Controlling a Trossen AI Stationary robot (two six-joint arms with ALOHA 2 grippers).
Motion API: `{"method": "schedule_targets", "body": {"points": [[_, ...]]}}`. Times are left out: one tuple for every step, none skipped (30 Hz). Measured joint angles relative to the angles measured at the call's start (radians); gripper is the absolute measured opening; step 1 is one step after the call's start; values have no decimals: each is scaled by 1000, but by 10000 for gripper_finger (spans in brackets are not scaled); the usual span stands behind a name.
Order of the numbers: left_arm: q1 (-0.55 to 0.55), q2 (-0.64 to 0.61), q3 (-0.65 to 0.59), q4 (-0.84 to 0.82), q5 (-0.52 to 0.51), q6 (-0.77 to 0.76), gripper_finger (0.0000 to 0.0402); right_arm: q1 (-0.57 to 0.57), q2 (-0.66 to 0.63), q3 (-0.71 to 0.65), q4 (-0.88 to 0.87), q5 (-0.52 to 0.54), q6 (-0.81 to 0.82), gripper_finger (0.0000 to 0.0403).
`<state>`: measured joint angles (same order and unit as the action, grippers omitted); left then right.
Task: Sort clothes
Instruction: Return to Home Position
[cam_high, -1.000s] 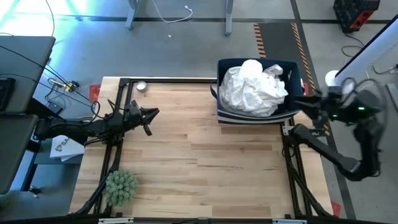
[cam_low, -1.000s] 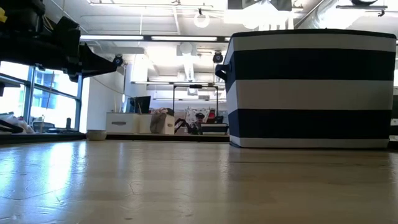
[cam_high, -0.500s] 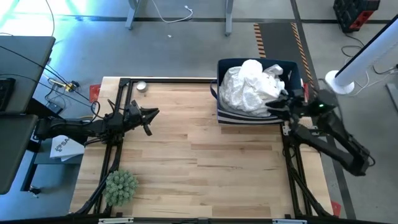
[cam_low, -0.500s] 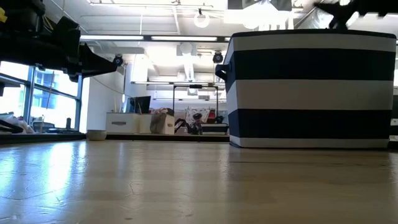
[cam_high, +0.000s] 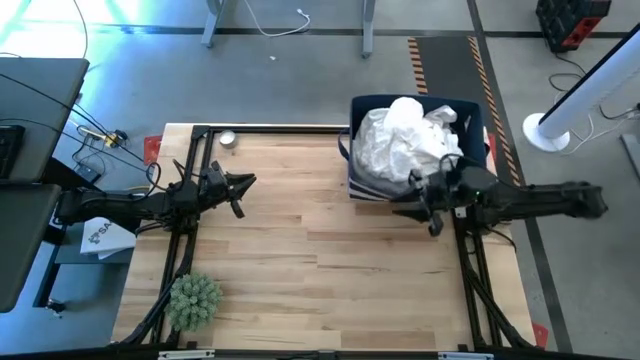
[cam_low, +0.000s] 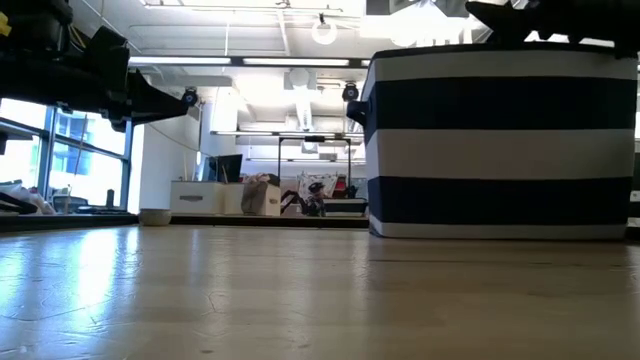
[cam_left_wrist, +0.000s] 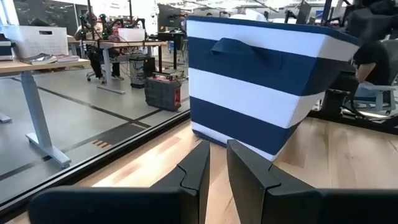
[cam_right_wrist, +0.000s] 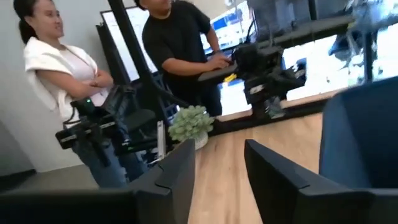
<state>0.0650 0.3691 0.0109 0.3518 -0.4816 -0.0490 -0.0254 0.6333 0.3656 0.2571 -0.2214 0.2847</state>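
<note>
clothes (cam_high: 405, 140) fill the bin (cam_high: 368, 183), so the right gripper (cam_high: 412, 198) beside it and the far left gripper (cam_high: 246, 183) hang empty, only the right one's fingers apart.

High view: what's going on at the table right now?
The white clothes are piled in the striped bin at the far right corner of the table. The right gripper hangs open and empty by the bin's near side. The left gripper waits at the table's left edge, holding nothing.
</note>
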Motion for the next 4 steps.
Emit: {"method": "schedule_targets", "body": {"points": [[0,0,0,0,0,0,51,24,16,1,3,25,19,130],[0,0,0,0,0,0,51,46,31,2,7,55,25,121],[0,0,0,0,0,0,51,63,43,2,14,84,17,110],[0,0,0,-1,0,0,51,76,49,2,16,115,-2,98]]}}
